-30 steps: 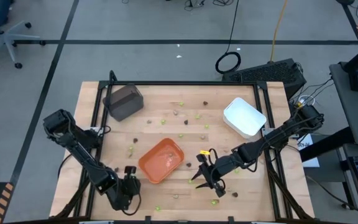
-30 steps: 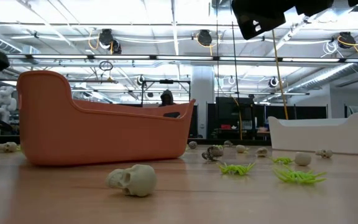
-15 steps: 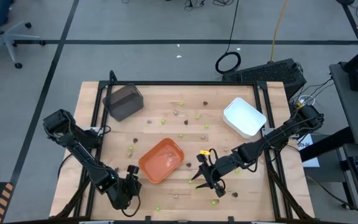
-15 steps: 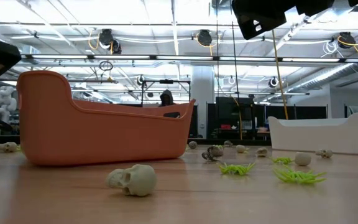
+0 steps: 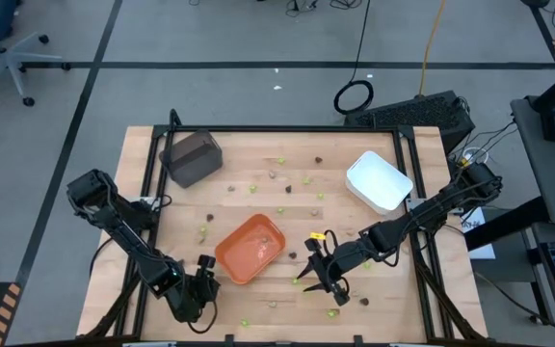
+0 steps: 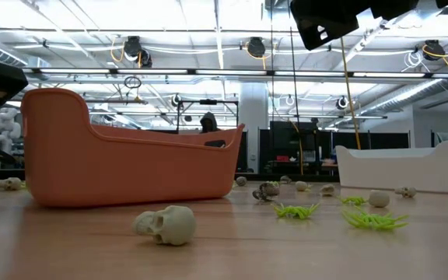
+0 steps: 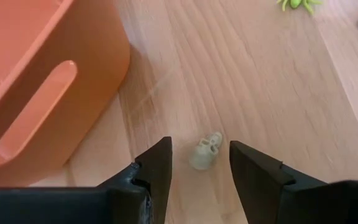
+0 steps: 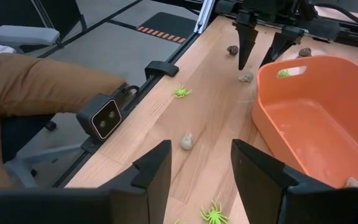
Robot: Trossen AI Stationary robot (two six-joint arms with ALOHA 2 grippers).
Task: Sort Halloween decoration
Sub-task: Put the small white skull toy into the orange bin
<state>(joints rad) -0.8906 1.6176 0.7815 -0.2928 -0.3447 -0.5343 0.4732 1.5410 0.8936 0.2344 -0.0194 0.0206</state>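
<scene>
The Halloween decoration lies scattered over the wooden table as tiny pieces: tan skulls (image 6: 166,225), lime-green spiders (image 6: 295,210) and dark bits (image 5: 319,161). My left gripper (image 5: 206,272) hovers open at the near-left side of the orange tray (image 5: 222,253). It points steeply down, with one tan skull (image 7: 207,151) on the table just ahead, between its fingers (image 7: 160,162) but not touched. My right gripper (image 5: 312,272) waits open above the table to the right of the orange tray. Another skull (image 8: 186,141) lies ahead of it. A tan piece (image 8: 351,182) lies in the tray.
A white tray (image 5: 379,181) stands at the far right and a dark grey tray (image 5: 191,157) at the far left. The low camera (image 8: 104,118) is clamped at the near edge. A person's leg in brown trousers (image 8: 36,81) shows beyond that edge.
My left gripper has rolled a little about its own axis over the skull beside the orange tray and stays open. The pieces on the table have not moved.
</scene>
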